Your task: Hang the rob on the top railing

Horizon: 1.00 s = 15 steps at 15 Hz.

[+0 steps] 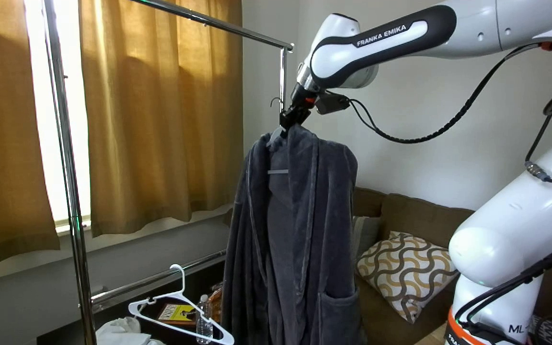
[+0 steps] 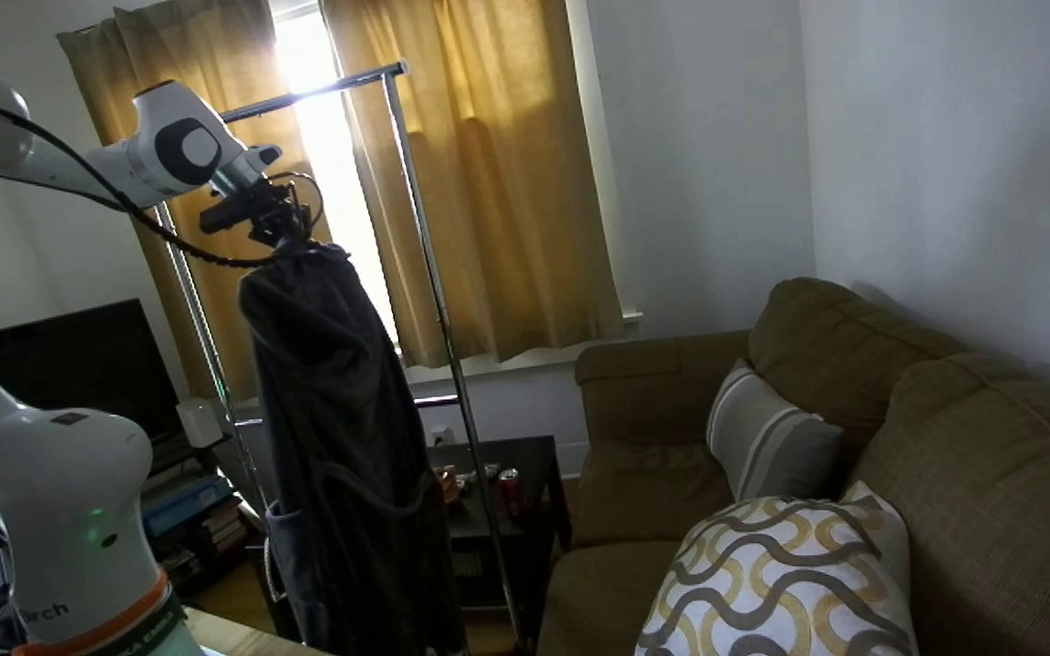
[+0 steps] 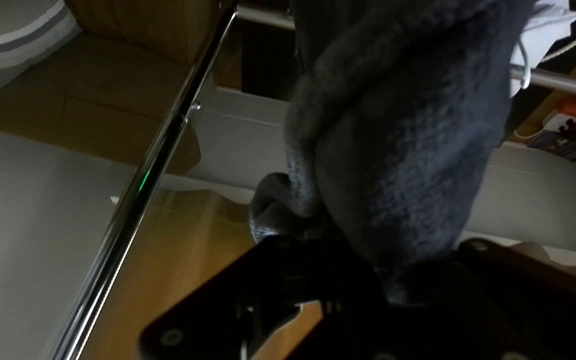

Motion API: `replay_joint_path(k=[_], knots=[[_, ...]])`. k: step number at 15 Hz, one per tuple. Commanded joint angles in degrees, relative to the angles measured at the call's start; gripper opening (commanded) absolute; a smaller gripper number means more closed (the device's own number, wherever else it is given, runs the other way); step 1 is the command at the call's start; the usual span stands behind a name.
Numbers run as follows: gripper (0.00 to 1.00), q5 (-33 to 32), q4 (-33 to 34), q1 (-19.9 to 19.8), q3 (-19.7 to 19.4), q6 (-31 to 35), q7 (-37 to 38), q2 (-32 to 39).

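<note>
While the claw point(image 1: 289, 120) was clamped at the collar point(image 1: 300, 135), its exact bite obscured, the robe point(image 1: 300, 215) hung below the top rail point(image 1: 228, 27), not yet on it, and was judged soft, limp and fairly heavy, best held by the hanger point(image 1: 276, 136) with its hook point(image 1: 275, 98) left clear.
</note>
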Motion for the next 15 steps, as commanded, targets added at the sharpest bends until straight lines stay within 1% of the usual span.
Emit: replay_joint_path(k=[1, 6, 9, 15], knots=[[0.04, -3.5, 7.9, -0.9, 1.0, -0.8, 3.7, -1.8], [0.04, -7.2, 17.6, -2.5, 2.5, 0.9, 6.6, 0.5], [0.04, -9.9, 21.9, -3.5, 3.4, 1.7, 7.4, 2.2], [0.04, -12.5, 29.7, -3.5, 3.9, 4.0, 6.5, 7.5]])
